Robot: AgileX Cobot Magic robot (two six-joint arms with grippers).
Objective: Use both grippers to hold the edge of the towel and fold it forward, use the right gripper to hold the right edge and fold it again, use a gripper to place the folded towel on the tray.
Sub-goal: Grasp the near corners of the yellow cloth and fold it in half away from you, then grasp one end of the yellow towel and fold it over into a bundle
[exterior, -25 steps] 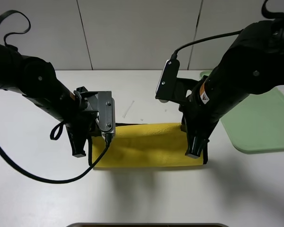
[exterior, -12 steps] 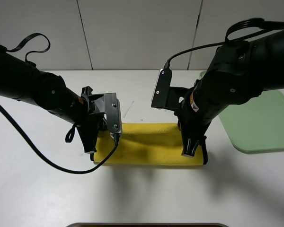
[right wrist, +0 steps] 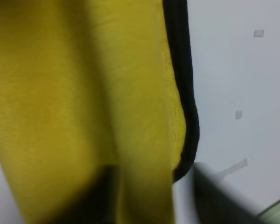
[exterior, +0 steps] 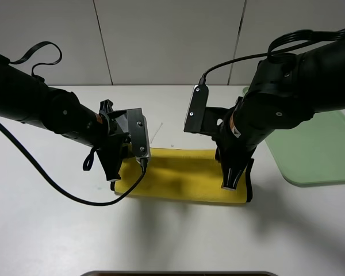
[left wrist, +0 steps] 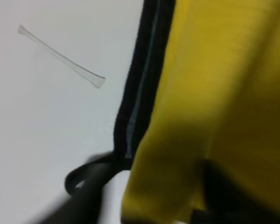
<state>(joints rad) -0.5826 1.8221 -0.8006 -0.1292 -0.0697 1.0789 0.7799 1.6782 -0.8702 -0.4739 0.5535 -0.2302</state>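
The towel (exterior: 178, 175) is bright yellow and fluffy with thin black trim. It lies flat, folded into a long strip that runs from the left gripper (exterior: 112, 179) across to the right gripper (exterior: 230, 183). Each black two-finger pincer points down onto one end of the strip. In both wrist views the blurred fingers stand apart astride the cloth, and a sliver of bare surface shows between one finger and the fold. The right edge (exterior: 250, 183), bound in black, lies just outside the right gripper, on the side away from the left one. The tray (exterior: 302, 182) is pale green with a low rim. It lies beyond that same outer side, apart from the towel.
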